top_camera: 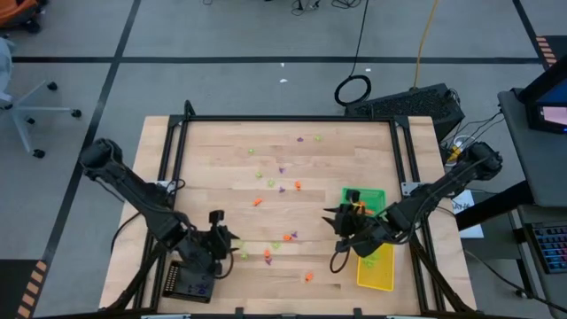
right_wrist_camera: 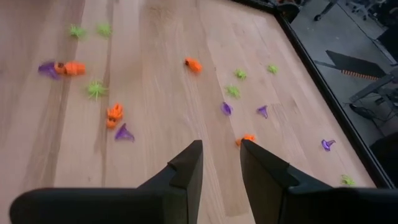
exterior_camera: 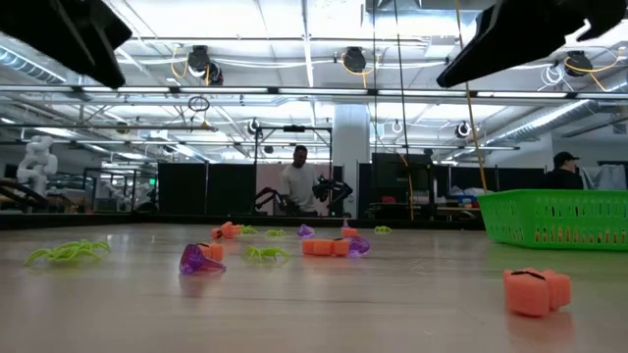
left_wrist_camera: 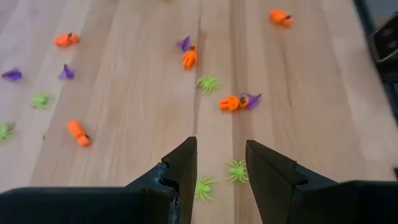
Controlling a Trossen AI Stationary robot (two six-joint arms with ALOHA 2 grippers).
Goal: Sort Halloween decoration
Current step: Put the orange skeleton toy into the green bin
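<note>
Sorting under way: most trinkets (top_camera: 282,188) loose mid-frame, trays (top_camera: 364,203) lower right (some trinkets inside); left gripper (left_wrist_camera: 221,171) and right gripper (right_wrist_camera: 221,163) parted, empty.

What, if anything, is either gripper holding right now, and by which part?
Nothing: the left gripper and right gripper both stand open and empty above the wooden table.

We can't make out any readable text, labels, brand names or numbers anywhere in these views. Nothing legible on the wooden table (top_camera: 221,204), the green tray (exterior_camera: 559,218), or the gear in the room behind it.
</note>
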